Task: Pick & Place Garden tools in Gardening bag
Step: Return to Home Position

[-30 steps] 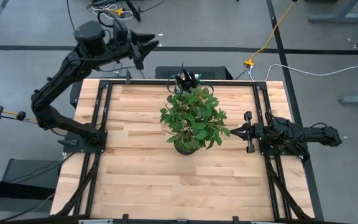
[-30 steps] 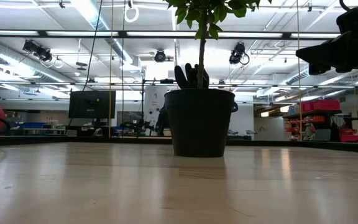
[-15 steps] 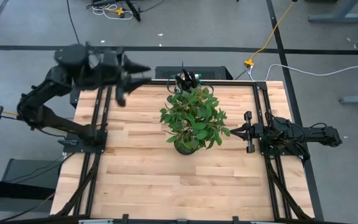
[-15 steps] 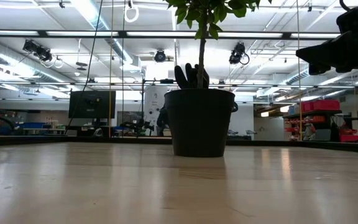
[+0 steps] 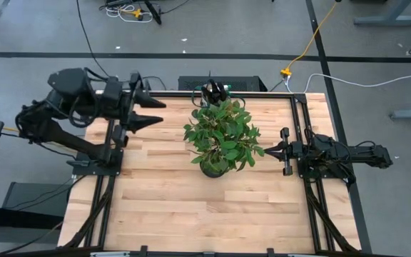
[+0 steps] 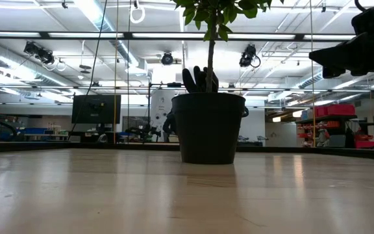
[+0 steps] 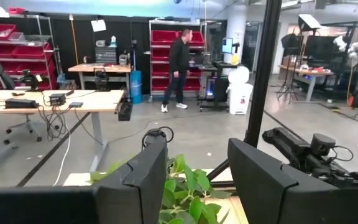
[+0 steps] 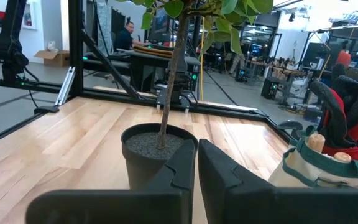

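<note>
The tan gardening bag [image 8: 312,167] stands on the table at its far edge, behind the plant. It holds red-and-black gloves [image 8: 347,112] and wooden tool handles [image 8: 316,142]. In the high view the bag [image 5: 214,91] shows only as green handles and a bit of pale cloth around dark glove fingers. In the low view the glove fingers [image 6: 197,79] rise behind the pot. My left gripper [image 5: 150,113] is open and empty above the table's far left corner, pointing toward the plant. My right gripper [image 5: 267,151] is shut and empty at the table's right side, level, pointing at the pot.
A leafy potted plant [image 5: 222,135] in a dark pot [image 6: 208,127] stands mid-table between the grippers and in front of the bag. Black frame rails [image 5: 300,121] run along the table's sides. People [image 7: 180,50] stand in the room beyond.
My left arm has swung from beyond the table's far edge toward the near edge. Its gripper is now over the far left corner, pointing toward the plant. My right arm, the plant and the bag have kept still.
</note>
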`<state>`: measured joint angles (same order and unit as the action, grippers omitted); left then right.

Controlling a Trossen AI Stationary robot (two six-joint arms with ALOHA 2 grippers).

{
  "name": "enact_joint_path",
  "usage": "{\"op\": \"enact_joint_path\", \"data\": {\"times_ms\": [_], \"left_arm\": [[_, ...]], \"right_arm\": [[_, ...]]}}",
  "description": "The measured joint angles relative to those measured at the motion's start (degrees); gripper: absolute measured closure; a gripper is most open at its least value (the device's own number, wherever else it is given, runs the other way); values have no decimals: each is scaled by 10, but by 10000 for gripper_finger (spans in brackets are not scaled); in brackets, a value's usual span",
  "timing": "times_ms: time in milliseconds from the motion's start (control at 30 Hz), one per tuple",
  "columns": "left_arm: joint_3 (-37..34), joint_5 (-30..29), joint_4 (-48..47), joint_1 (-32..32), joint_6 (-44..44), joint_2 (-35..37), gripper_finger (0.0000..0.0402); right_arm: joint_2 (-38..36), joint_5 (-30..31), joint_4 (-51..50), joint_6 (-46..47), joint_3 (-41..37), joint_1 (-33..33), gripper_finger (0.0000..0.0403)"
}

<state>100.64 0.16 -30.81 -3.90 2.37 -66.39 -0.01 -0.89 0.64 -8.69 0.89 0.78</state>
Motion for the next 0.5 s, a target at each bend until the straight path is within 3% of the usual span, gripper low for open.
{"op": "enact_joint_path", "data": {"times_ms": [267, 500], "left_arm": [[-224, 0, 219, -15, 13, 89, 225], [-411, -5, 342, -3, 25, 166, 225]], "right_arm": [[0, 0, 0, 0, 0, 0, 378], [0, 0, 0, 0, 0, 0, 378]]}}
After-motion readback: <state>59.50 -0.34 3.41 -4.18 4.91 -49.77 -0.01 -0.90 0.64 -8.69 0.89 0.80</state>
